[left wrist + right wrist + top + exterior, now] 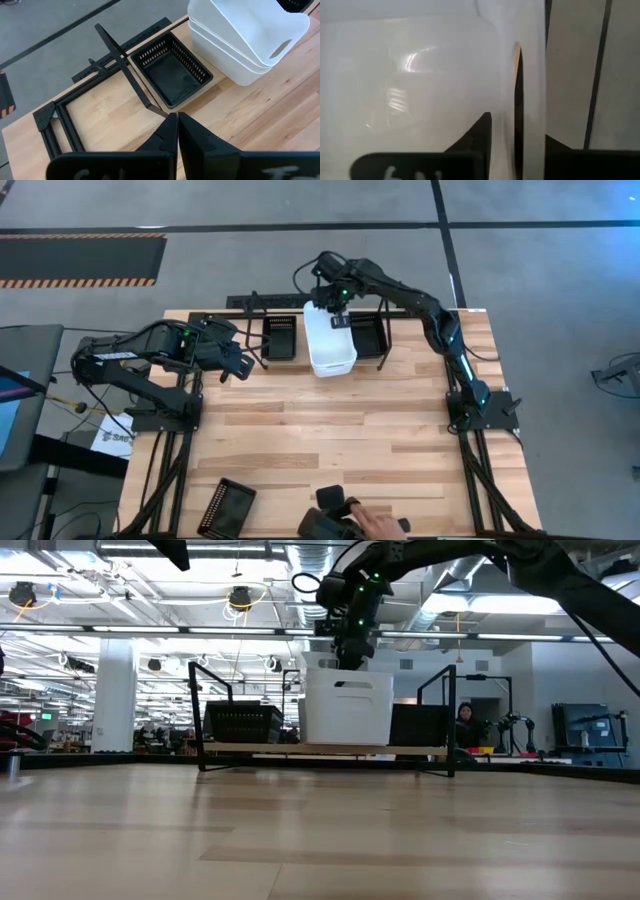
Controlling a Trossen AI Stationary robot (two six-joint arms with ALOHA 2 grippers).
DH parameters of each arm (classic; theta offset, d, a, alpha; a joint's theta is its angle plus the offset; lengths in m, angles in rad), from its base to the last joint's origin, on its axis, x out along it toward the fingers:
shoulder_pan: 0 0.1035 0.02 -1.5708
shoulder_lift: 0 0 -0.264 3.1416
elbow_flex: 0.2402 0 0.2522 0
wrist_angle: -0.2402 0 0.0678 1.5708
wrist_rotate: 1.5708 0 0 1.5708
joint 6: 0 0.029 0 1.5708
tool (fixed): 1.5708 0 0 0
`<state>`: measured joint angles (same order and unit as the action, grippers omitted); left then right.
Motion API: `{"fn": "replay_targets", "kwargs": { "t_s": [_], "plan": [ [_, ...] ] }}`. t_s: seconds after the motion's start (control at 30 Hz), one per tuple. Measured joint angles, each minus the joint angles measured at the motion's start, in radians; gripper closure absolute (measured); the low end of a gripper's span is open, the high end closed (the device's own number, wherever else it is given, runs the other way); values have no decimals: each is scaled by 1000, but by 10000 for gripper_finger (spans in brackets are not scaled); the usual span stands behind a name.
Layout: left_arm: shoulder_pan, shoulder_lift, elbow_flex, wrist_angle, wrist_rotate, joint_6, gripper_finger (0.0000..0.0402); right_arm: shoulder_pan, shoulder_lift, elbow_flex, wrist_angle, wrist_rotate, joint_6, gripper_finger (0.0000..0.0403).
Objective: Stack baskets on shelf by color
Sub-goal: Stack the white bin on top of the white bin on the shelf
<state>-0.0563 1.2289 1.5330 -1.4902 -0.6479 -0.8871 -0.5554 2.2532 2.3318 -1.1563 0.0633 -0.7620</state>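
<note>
The shelf point(232, 328) stands along the table's far edge. Two nested white baskets point(330, 342) sit in its middle on the wood base point(330, 749), the upper one point(260, 20) slightly askew. A black basket point(280, 337) rests in the bay to their left, and another point(368, 335) in the bay to their right. My right gripper point(333, 305) is over the white stack's far rim, open, with that wall between its fingers. My left gripper point(243, 367) hovers shut in front of the shelf's left part, holding nothing. My right gripper comes from above, slanting down, with one finger point(477, 140) inside the upper white basket and one outside its far wall point(505, 100). Whether either finger touches the wall I cannot tell. The basket sits nested in the white one below it.
A further black basket point(226, 505) lies at the table's near left corner. A person's hand point(378, 523) reaches over the near edge beside dark objects point(330, 520). The shelf's leftmost bay point(95, 115) holds a black basket. The middle of the table is open wood.
</note>
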Motion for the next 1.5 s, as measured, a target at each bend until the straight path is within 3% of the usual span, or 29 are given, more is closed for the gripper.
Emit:
{"fn": "replay_targets", "kwargs": {
  "t_s": [0.2, 0.4, 0.63, 0.97, 1.5],
  "plan": [
    [0, 0, 0, 0, 1, 0, 401, 23, -16, -1, 17, 150, -4, 300],
    [0, 0, 0, 0, 3, 0, 401, 45, -97, 0, 47, 179, -21, 290],
    [0, 0, 0, 0, 4, 10, 401, 48, -164, 1, 52, 176, -22, 297],
    [0, 0, 0, 0, 5, 10, 401, -18, -136, -1, -40, 91, 26, 394],
    [0, 0, 0, 0, -5, -12, 401, -35, -138, 1, -73, 11, 39, 400]
  ]
}}
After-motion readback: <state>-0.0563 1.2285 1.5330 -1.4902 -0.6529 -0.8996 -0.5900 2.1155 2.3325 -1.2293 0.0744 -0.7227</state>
